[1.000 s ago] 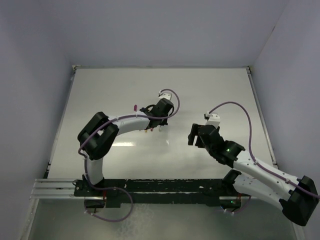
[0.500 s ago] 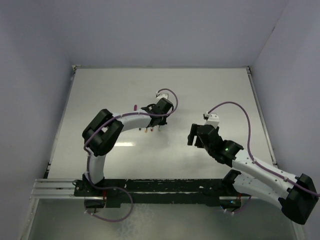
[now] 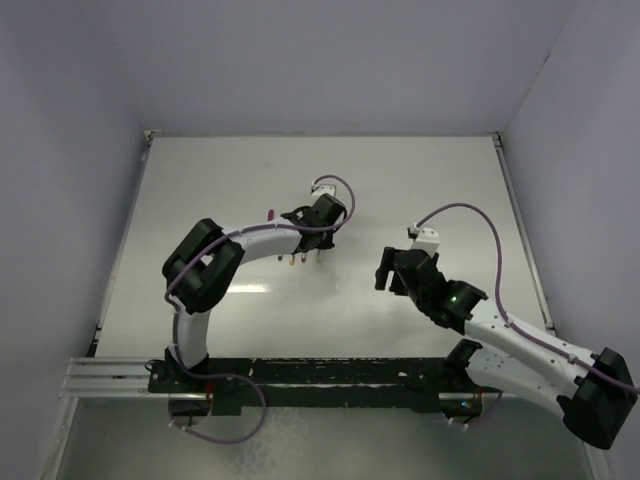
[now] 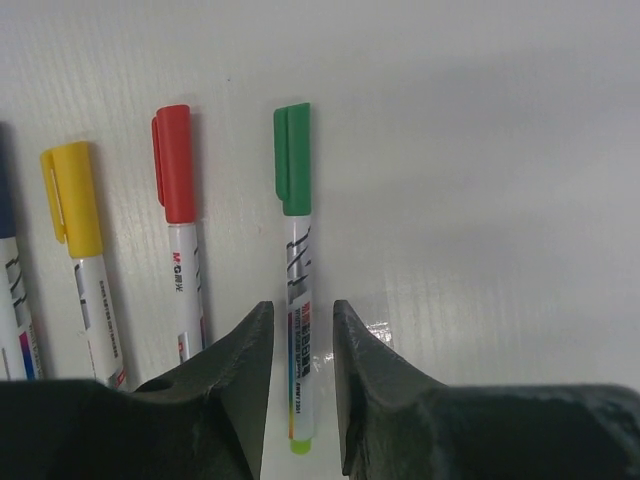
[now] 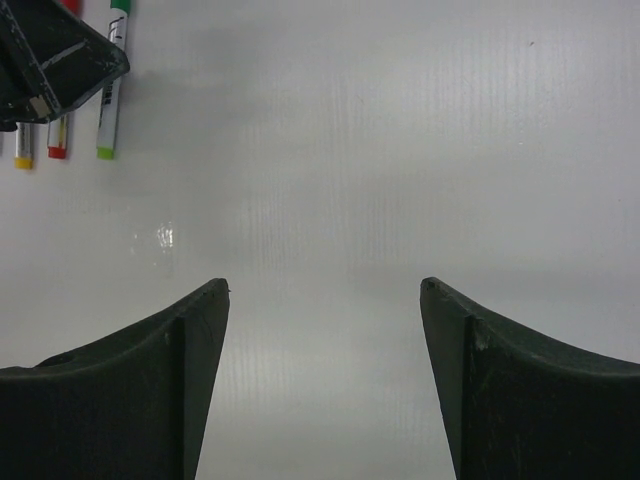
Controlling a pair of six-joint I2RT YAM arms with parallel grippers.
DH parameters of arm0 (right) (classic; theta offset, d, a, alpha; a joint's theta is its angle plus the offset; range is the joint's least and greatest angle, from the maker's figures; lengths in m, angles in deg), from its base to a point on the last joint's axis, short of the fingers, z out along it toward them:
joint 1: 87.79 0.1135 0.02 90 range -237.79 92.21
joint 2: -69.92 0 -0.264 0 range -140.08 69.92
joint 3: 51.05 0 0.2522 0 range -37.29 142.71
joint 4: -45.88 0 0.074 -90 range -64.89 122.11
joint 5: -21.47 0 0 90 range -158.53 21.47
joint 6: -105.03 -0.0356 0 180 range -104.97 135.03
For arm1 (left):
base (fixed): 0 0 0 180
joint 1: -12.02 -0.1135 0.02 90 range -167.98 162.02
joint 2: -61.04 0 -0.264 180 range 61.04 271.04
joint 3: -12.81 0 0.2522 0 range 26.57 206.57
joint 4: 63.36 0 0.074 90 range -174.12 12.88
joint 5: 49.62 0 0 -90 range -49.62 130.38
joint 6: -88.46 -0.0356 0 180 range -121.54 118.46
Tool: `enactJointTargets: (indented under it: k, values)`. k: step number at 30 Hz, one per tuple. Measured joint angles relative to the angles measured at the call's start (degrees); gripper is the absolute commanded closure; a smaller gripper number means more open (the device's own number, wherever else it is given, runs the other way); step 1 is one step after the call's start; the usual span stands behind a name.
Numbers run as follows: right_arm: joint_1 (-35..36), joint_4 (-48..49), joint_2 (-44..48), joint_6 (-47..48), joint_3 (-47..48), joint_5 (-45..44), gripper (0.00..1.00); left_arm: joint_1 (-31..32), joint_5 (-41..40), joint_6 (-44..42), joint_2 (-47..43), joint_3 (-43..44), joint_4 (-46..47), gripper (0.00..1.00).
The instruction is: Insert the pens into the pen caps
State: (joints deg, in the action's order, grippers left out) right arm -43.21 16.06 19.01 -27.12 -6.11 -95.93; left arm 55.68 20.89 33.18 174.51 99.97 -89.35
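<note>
My left arm has shifted slightly farther out since a second ago. My left claw [image 4: 301, 306] has cracked open to a narrow gap and straddles the barrel of the green-capped pen [image 4: 297, 260], which lies flat on the desk [image 4: 480, 150]. The red-capped pen [image 4: 180, 230] and yellow-capped pen [image 4: 80, 240] lie parallel beside it, and my right claw [image 5: 322, 284] stands wide over bare desk.
</note>
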Motion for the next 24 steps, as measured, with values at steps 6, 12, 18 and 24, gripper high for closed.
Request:
enactJointTargets:
  k: [6, 12, 18, 24]
  values:
    - [0.0, 0.02, 0.81, -0.61, -0.02, -0.26, 0.21, 0.02, 0.63, -2.12, -6.93, -0.28, 0.31, 0.67]
    - [0.0, -1.03, 1.38, -0.76, -0.02, -2.67, 0.2, 0.24, 1.51, -4.7, -21.46, -5.16, 5.44, 0.65]
    - [0.0, -4.17, 6.69, -0.7, -0.09, -8.24, 0.17, 0.26, 0.52, -7.41, -31.91, -11.87, 6.12, 0.61]
    - [-0.35, -12.33, 18.43, -1.33, -0.31, -15.8, 0.15, 0.22, -3.56, -6.6, -46.03, -22.16, -0.87, 0.57]
